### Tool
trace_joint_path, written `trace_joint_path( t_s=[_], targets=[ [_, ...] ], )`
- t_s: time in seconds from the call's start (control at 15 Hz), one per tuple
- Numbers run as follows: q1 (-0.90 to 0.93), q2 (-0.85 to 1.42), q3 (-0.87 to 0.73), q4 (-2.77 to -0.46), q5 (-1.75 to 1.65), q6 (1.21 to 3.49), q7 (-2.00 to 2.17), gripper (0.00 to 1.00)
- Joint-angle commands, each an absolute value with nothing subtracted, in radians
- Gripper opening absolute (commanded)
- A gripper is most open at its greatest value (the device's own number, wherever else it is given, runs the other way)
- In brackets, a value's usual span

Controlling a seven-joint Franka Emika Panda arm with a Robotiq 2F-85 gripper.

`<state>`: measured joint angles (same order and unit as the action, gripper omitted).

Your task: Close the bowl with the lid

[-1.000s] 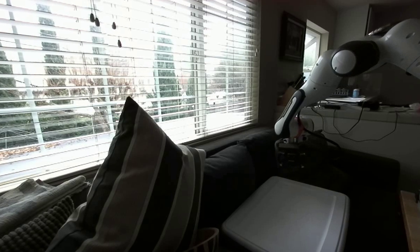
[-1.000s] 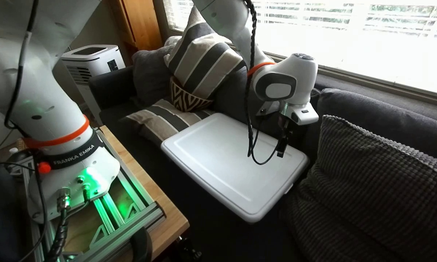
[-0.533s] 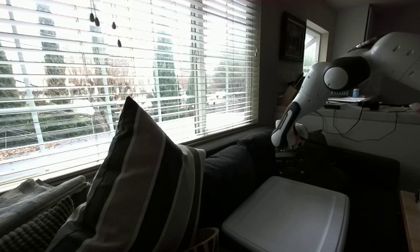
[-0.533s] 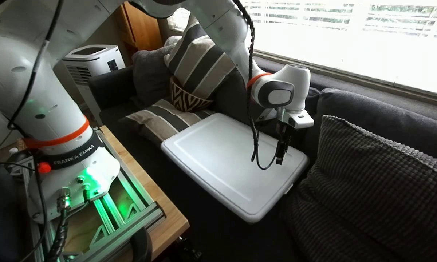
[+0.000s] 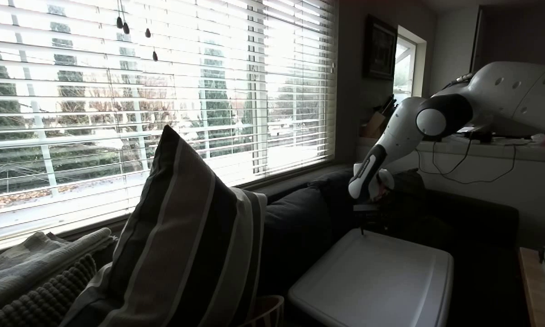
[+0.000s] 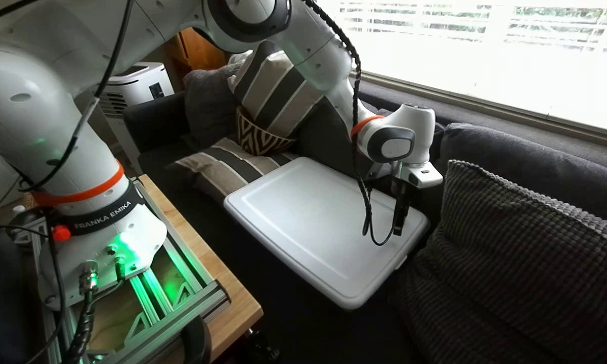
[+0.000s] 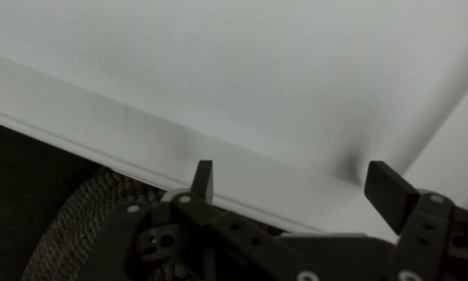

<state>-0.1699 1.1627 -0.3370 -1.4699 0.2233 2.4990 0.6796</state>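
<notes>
A large white rectangular lid (image 6: 308, 222) lies flat on top of a box on the sofa; it also shows in an exterior view (image 5: 381, 277) and fills much of the wrist view (image 7: 234, 78). My gripper (image 6: 398, 228) points down over the lid's far edge, near its right corner. In the wrist view my gripper (image 7: 288, 175) has its fingers wide apart with nothing between them, only lid surface and rim behind. I cannot tell whether the fingertips touch the lid. No plain bowl shows; a bowl-like basket (image 6: 260, 136) with a zigzag pattern stands by the striped cushions.
A ribbed grey cushion (image 6: 526, 263) stands close to the lid's right side. Striped cushions (image 6: 283, 91) and the sofa back (image 5: 295, 222) lie beyond the lid. The wooden robot table (image 6: 237, 298) is at the near side. A cable (image 6: 366, 202) hangs beside the gripper.
The arm has come down and reached further out, bringing the gripper lower over the lid's edge. The lid, basket and cushions have not moved.
</notes>
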Motion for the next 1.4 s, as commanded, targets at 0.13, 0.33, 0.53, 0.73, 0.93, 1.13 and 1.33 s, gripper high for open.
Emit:
trace_joint_path(
  t_s=[0.13, 0.33, 0.53, 0.73, 0.93, 1.13, 1.33],
  targets=[
    [-0.230, 1.262, -0.295, -1.335, 0.219, 2.492, 0.659, 1.00],
    [-0.256, 1.283, -0.283, -1.302, 0.233, 2.494, 0.659, 1.00],
    [-0.279, 1.292, -0.270, -1.278, 0.241, 2.480, 0.662, 1.00],
    [-0.302, 1.292, -0.251, -1.256, 0.260, 2.476, 0.673, 1.00],
    [-0.325, 1.293, -0.211, -1.238, 0.286, 2.474, 0.660, 1.00],
    [-0.328, 1.308, -0.201, -1.212, 0.299, 2.457, 0.689, 1.00],
    [-0.348, 1.332, -0.183, -1.178, 0.325, 2.413, 0.702, 1.00]
  ],
)
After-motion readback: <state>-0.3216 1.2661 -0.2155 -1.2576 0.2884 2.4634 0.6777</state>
